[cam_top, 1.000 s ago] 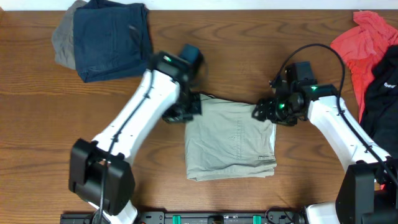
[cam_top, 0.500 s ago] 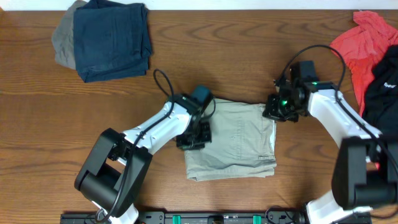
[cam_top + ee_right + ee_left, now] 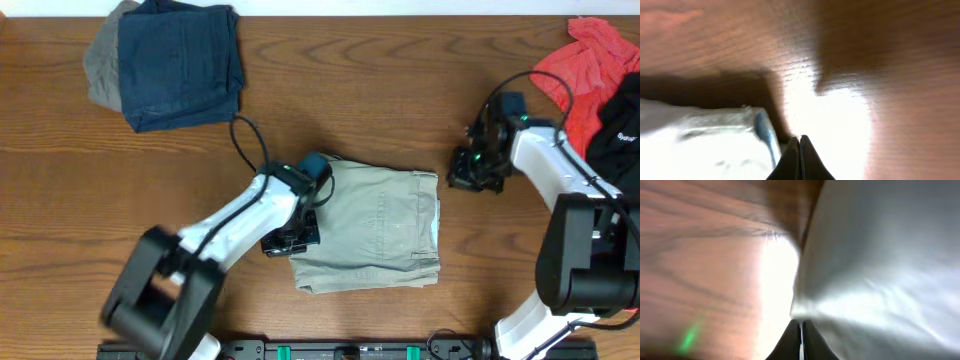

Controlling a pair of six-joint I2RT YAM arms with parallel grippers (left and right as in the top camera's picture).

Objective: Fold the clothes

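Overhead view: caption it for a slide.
Folded khaki shorts on wooden table; left pincer at their left edge, right pincer shut beside them.

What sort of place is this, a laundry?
Probably a robot test bench, not a laundry: left arm and right arm at a wooden table, khaki shorts folded between them, navy garment and red shirt heaped at the corners.

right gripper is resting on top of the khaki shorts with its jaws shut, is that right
Not quite. The right gripper does have its jaws shut, but it is not on the khaki shorts. It sits over the bare table, just off their right edge. The overhead view shows wood between the gripper and the shorts.
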